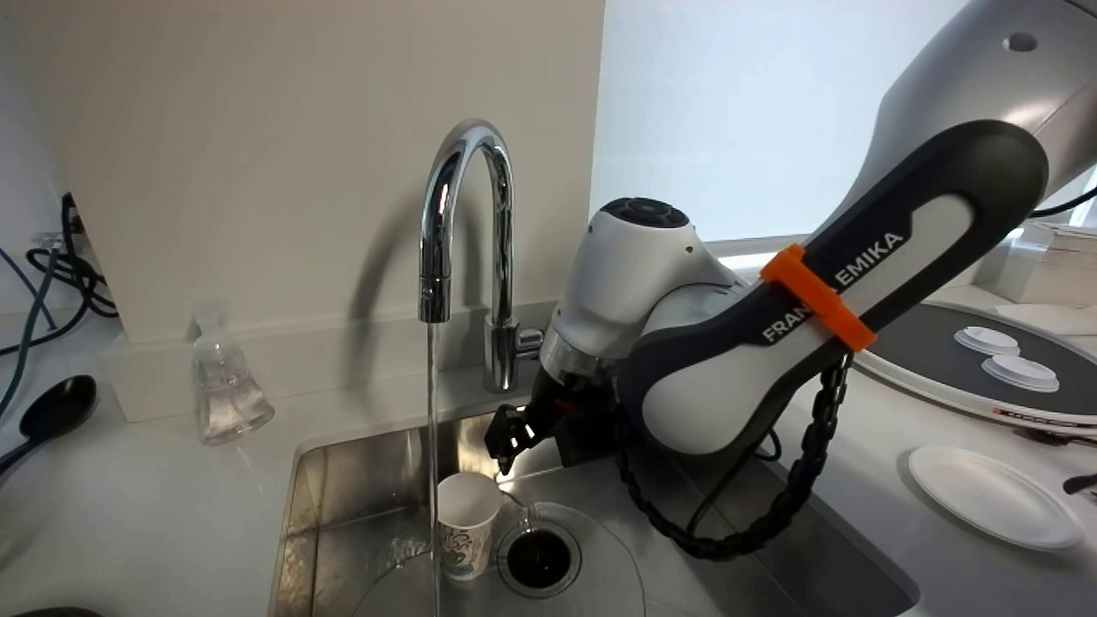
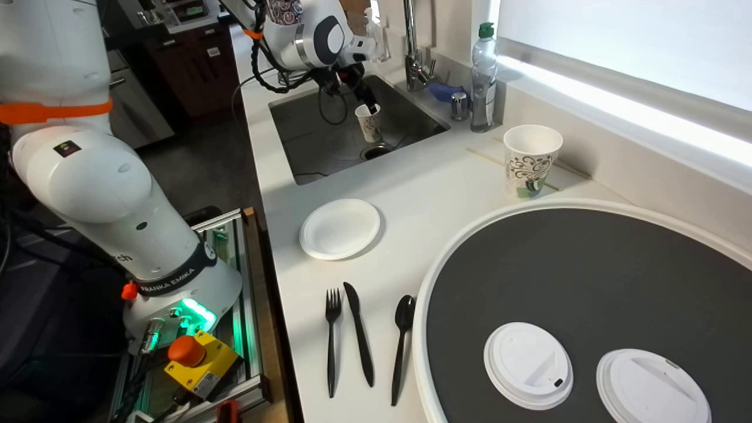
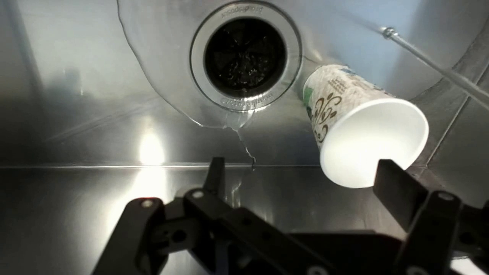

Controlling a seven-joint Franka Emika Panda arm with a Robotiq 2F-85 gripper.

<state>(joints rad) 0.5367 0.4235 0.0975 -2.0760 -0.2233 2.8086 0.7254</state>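
Gripper (image 3: 301,164) jaws spread apart; paper cup (image 1: 468,538) just below it, upright, mouth up, long axis near-vertical.

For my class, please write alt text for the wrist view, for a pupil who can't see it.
An open Robotiq gripper hangs by a patterned paper cup standing in a stainless-steel sink beside the disposal drain. One fingertip overlaps the cup in the picture; contact is unclear. A thin water stream falls outside the cup.
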